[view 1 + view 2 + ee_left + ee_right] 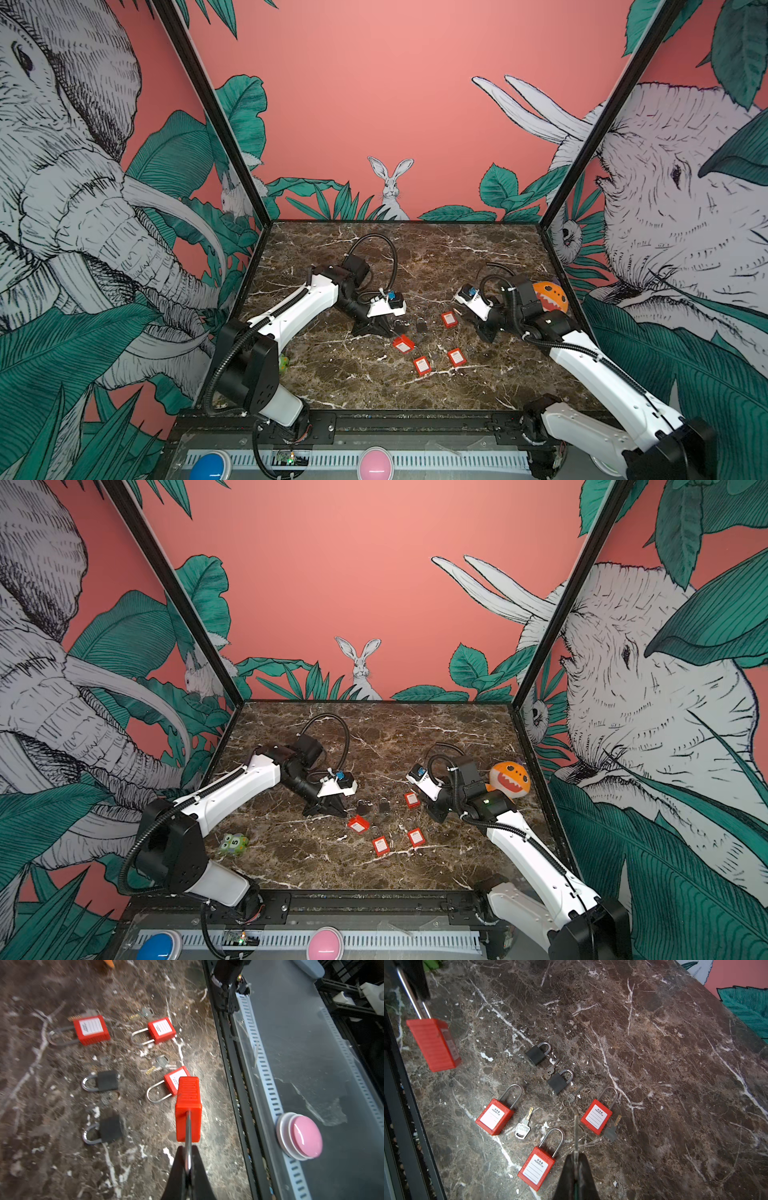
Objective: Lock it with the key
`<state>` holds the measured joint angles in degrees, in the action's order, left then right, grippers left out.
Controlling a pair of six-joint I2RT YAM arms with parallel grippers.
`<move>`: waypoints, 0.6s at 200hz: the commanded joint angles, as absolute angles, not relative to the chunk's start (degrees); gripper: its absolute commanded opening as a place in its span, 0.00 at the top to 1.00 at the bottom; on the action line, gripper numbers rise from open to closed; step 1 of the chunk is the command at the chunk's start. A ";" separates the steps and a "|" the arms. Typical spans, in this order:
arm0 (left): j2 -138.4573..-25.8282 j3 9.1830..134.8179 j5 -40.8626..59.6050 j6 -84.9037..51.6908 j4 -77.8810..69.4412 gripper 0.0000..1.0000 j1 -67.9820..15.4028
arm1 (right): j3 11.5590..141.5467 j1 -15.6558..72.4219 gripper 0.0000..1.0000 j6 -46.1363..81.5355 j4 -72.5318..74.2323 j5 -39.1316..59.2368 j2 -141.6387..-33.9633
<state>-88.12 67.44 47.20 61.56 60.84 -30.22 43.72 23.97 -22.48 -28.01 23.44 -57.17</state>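
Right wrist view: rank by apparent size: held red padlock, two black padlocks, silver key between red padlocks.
1. Held red padlock; it is off the table and nearer the camera, so true size is unsure.
2. Black padlocks; they look alike, so tied.
3. Silver key.

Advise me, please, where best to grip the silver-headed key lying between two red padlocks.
Probably the wide silver head of the key, from straight above, jaws across its side edges: it lies flat on the table, and the brass blade is narrower.

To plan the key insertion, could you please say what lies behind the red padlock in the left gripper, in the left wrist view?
A second red padlock lies on the table behind the held red padlock; its shackle and part of its label show, the rest is covered.
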 commanded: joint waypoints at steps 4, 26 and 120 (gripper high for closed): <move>-90.59 69.92 43.54 63.81 69.65 1.00 -32.06 | 41.99 24.19 1.00 -17.45 -20.90 25.00 -55.51; -95.30 72.70 39.81 63.81 73.17 1.00 -34.79 | 40.75 24.75 1.00 -16.02 -20.66 24.62 -54.48; -106.24 75.48 32.89 62.77 75.65 1.00 -37.71 | 35.32 26.22 1.00 -10.35 -15.68 22.77 -51.61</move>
<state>-105.03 73.93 34.76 62.00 72.69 -37.17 35.51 25.45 -12.25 -19.00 22.87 -50.85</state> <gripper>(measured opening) 0.056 0.048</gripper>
